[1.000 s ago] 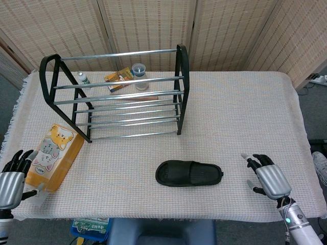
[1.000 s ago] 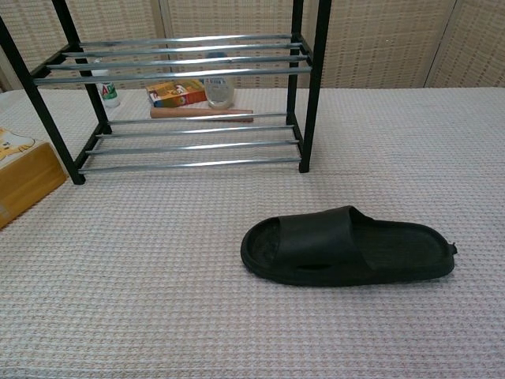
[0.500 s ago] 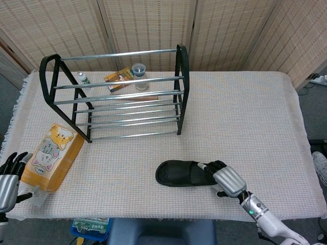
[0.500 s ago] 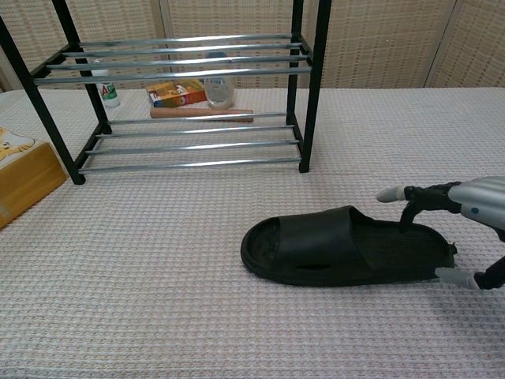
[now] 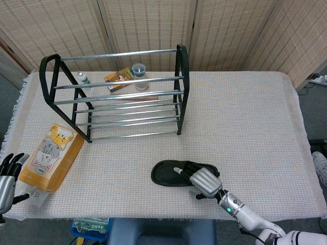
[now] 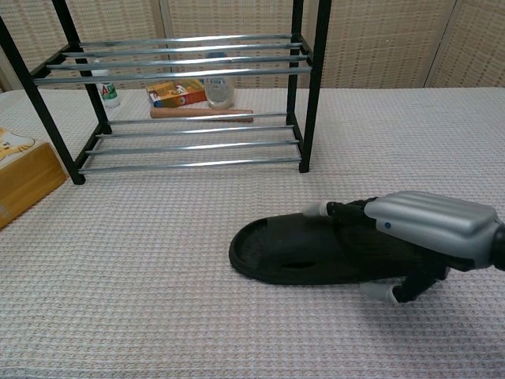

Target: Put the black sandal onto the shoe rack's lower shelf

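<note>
The black sandal (image 5: 163, 173) lies flat on the cloth near the table's front edge, toe end pointing left. My right hand (image 5: 203, 181) lies over its strap and heel, fingers stretched across the top and thumb against the near side. In the chest view the right hand (image 6: 426, 225) hides the right half of the sandal (image 6: 268, 253). The black shoe rack (image 5: 117, 97) stands at the back left; its lower shelf (image 6: 189, 146) of metal bars carries nothing. My left hand (image 5: 7, 178) hovers at the front left corner, fingers apart, holding nothing.
An orange box with cartoon cats (image 5: 51, 155) lies left of the rack's front foot. Behind the rack sit a small box (image 5: 118, 77), a cup (image 5: 139, 71), a bottle (image 5: 82, 77) and a wooden stick (image 6: 201, 113). Folding screens close the back.
My right hand came in from the right edge, reached over the sandal and opened a little wider. The sandal has slid a little to the left. The left hand moved slightly to the left.
</note>
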`<state>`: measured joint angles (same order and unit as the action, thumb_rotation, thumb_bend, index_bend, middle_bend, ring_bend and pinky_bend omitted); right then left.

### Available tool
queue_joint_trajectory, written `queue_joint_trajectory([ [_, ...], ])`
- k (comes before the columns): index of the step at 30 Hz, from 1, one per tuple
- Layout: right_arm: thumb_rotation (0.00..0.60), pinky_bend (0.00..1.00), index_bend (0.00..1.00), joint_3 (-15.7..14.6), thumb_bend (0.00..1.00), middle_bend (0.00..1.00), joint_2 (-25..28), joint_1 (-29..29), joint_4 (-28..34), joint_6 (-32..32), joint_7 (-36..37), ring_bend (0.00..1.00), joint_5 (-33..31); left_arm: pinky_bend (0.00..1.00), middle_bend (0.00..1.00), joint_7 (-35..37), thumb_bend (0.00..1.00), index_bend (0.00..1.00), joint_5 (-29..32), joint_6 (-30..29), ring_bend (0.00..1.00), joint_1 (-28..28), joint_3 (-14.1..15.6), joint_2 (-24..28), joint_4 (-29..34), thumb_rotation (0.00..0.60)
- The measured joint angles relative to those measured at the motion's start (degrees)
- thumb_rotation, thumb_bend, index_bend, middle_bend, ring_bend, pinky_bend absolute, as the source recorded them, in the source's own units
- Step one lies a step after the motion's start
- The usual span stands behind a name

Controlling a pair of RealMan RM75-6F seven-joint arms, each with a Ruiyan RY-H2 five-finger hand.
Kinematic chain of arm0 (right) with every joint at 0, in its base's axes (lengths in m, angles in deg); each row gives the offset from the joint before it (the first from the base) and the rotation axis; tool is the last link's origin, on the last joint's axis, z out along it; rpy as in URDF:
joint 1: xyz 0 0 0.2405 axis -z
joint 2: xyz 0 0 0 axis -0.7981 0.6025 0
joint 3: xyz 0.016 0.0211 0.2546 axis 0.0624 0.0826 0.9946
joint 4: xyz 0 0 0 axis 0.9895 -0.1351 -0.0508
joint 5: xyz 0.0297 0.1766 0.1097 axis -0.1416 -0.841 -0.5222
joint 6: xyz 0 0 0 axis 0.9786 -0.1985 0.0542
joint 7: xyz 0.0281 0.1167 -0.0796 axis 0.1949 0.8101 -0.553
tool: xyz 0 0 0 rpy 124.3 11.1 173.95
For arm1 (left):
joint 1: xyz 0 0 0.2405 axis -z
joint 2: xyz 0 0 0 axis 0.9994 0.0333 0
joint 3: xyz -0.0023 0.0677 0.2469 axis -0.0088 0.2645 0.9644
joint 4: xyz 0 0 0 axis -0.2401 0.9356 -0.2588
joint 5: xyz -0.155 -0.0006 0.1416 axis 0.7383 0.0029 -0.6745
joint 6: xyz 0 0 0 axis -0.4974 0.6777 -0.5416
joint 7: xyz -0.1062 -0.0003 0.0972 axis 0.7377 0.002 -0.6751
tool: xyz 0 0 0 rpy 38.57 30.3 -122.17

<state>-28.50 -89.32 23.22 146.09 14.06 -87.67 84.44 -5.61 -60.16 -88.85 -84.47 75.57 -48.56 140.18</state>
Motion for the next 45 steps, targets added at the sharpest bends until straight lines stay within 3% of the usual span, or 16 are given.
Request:
queue_joint_trajectory([
  [13,0.6,0.15,0.0,5.4,0.36,0.16,-11.7,-6.7,-4.9,2.8,-1.0,0.13,-4.6,0.27,0.14,1.1,0.17,0.15,0.3,-0.4,0.08,-0.7,0.1,0.2,-1.2,0.6],
  [18,0.6,0.15,0.0,8.3,0.41,0.13,-16.7,-9.8,-8.8,3.1,-2.2,0.1,-6.6,0.27,0.14,1.4,0.17,0.15,0.5,-0.2,0.08,-0.6,-0.1,0.4,-1.5,0.6],
  [22,0.6,0.15,0.0,9.5,0.37,0.12,-19.1,-12.0,-10.7,3.3,-4.2,0.1,-8.2,0.27,0.14,1.3,0.17,0.15,0.2,0.1,0.08,-0.3,-0.1,0.4,-1.5,0.6],
  [30,0.6,0.15,0.0,7.4,0.34,0.14,-13.0,-10.1,-4.3,0.0,-5.2,0.1,-7.5,0.27,0.14,1.5,0.17,0.15,-0.5,0.6,0.08,0.3,-0.2,-0.2,-1.7,0.6],
  [37,0.6,0.15,0.0,4.9,0.46,0.15,-4.0,-7.2,-0.8,-2.0,-7.1,0.1,-9.4,0.27,0.14,1.1,0.17,0.15,-0.6,1.2,0.08,0.6,-0.1,-0.7,-1.6,0.6],
  [45,0.6,0.15,0.0,3.9,0.59,0.2,-2.7,-7.5,-3.3,1.6,-6.1,0.1,-13.5,0.27,0.14,0.5,0.17,0.15,-0.6,1.1,0.08,0.6,0.0,-0.7,-1.0,0.6],
])
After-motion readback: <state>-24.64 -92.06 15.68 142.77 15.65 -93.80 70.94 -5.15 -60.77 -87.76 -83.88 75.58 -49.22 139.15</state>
